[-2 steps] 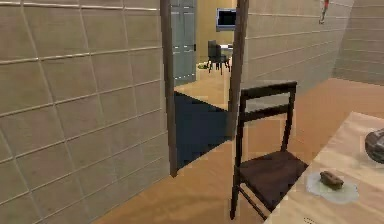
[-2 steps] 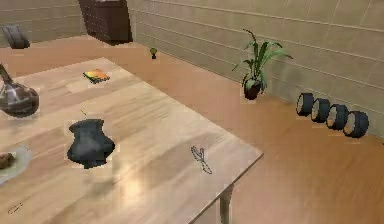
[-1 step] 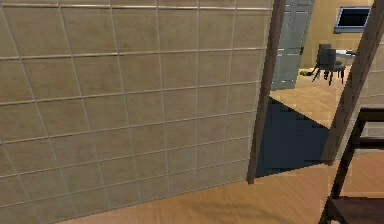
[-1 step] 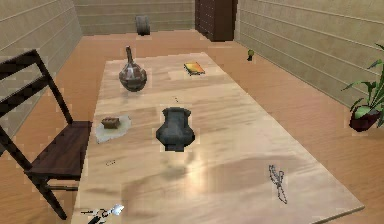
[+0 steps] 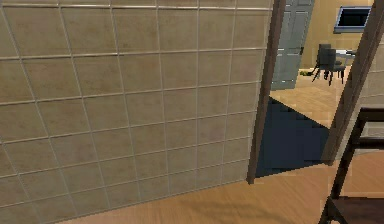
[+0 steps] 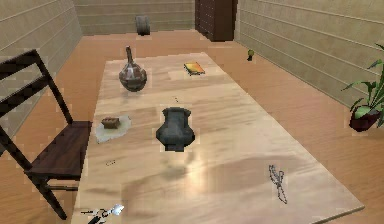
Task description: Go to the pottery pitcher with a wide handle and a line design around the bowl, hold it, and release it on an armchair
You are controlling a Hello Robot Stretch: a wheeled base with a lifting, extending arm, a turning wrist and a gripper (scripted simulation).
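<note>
1. In the arm side view, a long pale wooden table runs away from the camera.
2. A pottery pitcher stands upright near the table's far left corner. It is grey-brown, with a round banded bowl and a narrow neck. Its handle cannot be made out.
3. A dark vase with a flared rim stands upright at the table's middle, well apart from the pitcher.
4. A yellow book lies flat to the right of the pitcher. A small plate bearing something brown sits near the left edge.
5. A thin wiry object lies near the right front corner. Small bits lie at the left front corner, too small to name.
6. A dark wooden chair stands at the table's left side. A potted plant stands by the right wall.
7. Whether the gripper's jaws grip anything cannot be told, nor can the arm's pose.
8. The forward view faces a beige tiled wall. To its right is a doorway onto a farther room, where a dark seat stands.
</note>
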